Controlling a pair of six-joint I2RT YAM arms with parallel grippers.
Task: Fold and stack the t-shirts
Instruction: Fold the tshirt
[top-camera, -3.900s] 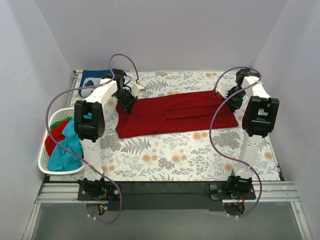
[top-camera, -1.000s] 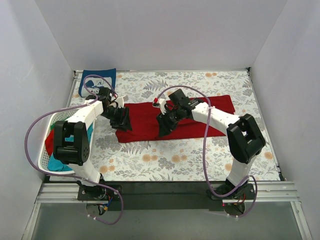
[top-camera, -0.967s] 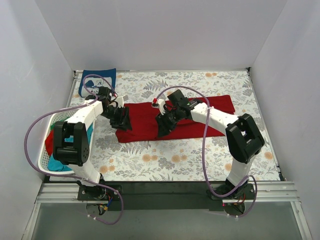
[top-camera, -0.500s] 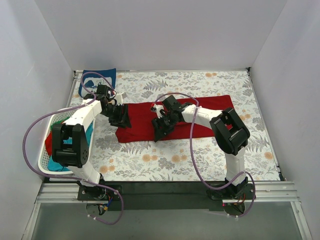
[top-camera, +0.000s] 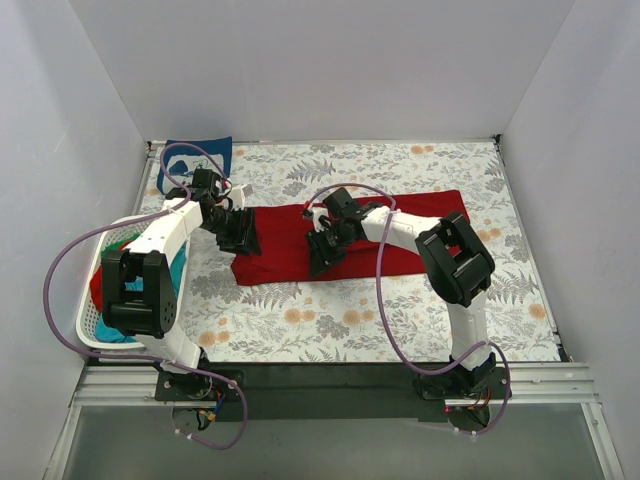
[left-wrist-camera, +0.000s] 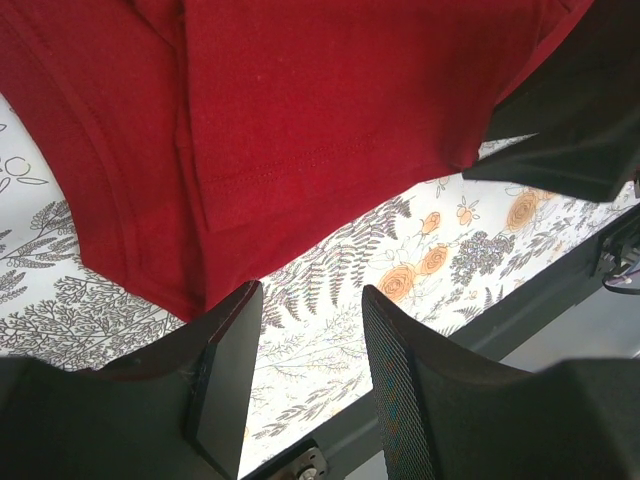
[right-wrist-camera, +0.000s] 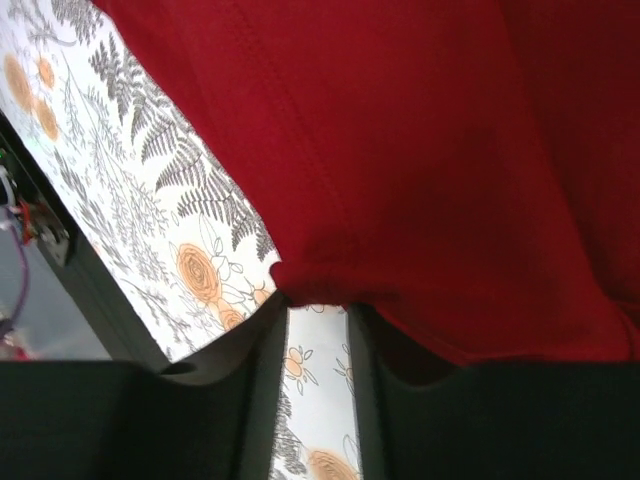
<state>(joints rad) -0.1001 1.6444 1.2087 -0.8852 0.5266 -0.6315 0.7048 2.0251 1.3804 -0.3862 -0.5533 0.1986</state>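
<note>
A dark red t-shirt lies spread lengthwise across the floral cloth. My left gripper hovers above its left end. In the left wrist view this gripper is open, with only floral cloth in the gap and the shirt's corner just past the fingertips. My right gripper is down at the shirt's near hem. In the right wrist view its jaws stand narrowly apart, and the hem of the shirt bunches right at the fingertips. A folded navy t-shirt lies at the back left.
A white laundry basket stands at the left edge, holding a red t-shirt and a teal one. The floral table cloth covers the table. White walls close in on three sides.
My right gripper slid far left along the near hem, and its jaws widened then narrowed around the hem. The left gripper rose a little and opened partway.
</note>
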